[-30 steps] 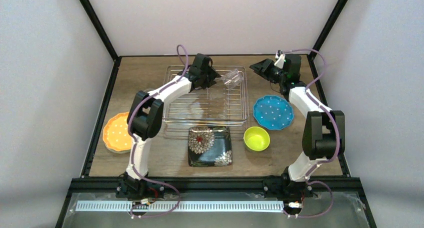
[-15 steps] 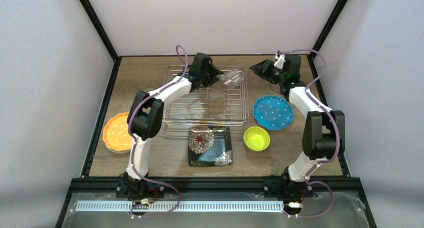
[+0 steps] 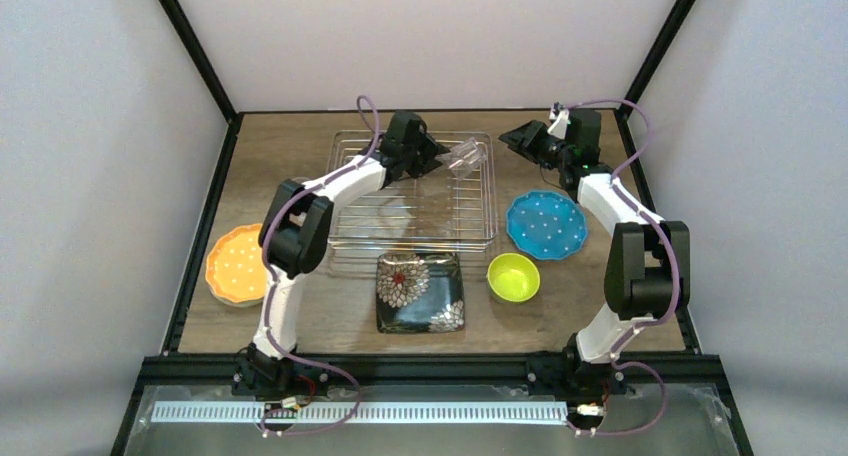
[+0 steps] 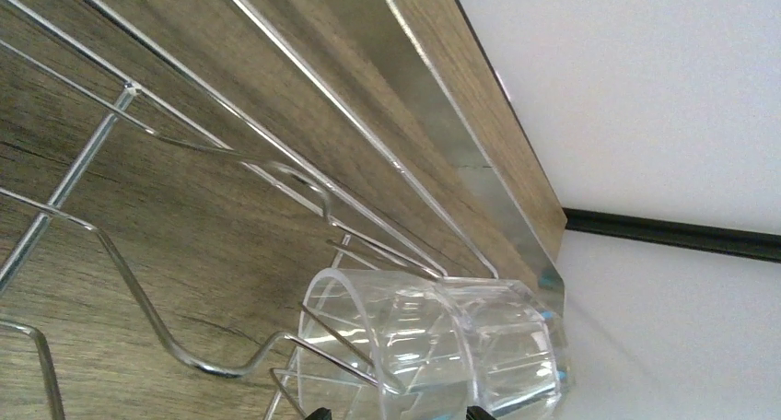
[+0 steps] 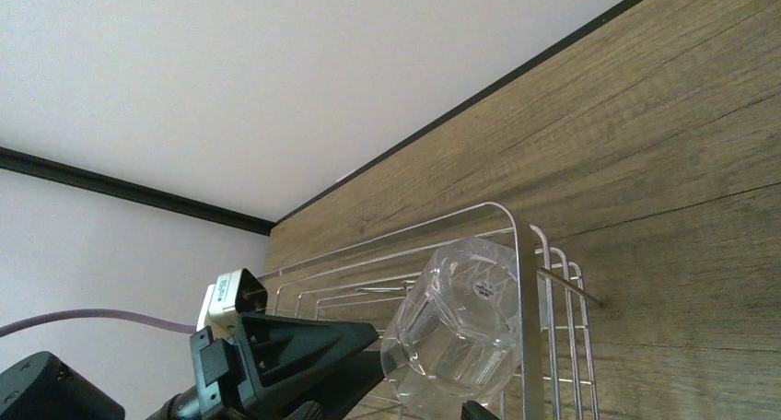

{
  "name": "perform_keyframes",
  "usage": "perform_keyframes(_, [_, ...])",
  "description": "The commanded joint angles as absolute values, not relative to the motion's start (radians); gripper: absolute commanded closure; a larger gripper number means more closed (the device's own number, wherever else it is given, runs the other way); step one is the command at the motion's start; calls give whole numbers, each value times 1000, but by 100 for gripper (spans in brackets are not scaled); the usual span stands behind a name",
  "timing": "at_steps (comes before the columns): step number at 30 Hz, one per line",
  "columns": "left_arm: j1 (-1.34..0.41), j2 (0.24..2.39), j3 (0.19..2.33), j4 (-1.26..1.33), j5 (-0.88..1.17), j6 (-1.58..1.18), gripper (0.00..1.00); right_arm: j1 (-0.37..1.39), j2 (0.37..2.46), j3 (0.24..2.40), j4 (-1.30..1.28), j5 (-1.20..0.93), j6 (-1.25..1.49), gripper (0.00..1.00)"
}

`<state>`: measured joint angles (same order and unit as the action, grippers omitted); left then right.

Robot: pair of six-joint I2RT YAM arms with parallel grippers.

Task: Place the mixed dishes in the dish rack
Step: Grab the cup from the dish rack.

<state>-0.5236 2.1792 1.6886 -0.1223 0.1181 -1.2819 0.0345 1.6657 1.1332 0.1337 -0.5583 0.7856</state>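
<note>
You have the left gripper (image 3: 436, 158) at upper centre, jaws wide around the clear glass cup (image 3: 466, 156); whether it is gripping cannot be told. The faceted cup lies tilted in the upper right corner of the dish rack (image 3: 440, 221), base pointing up-right. The base sticker (image 5: 485, 288) is illegible. The right gripper (image 3: 514, 134) stands spread and empty.

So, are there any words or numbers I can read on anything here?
None can be read.
A small round sticker on the base of the clear glass cup: print too small to read.
The white tag beside the cup: blurred, unreadable.
</note>
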Motion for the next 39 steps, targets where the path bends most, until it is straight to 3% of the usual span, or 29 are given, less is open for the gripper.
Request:
perform_keyframes(1, [-529, 2214, 1671, -112, 131, -1290, 15, 38, 1663, 1149, 122, -558, 769, 11])
perform_keyframes(39, [-548, 2094, 1340, 412, 45, -1505, 22, 40, 1690, 1154, 121, -563, 760, 11])
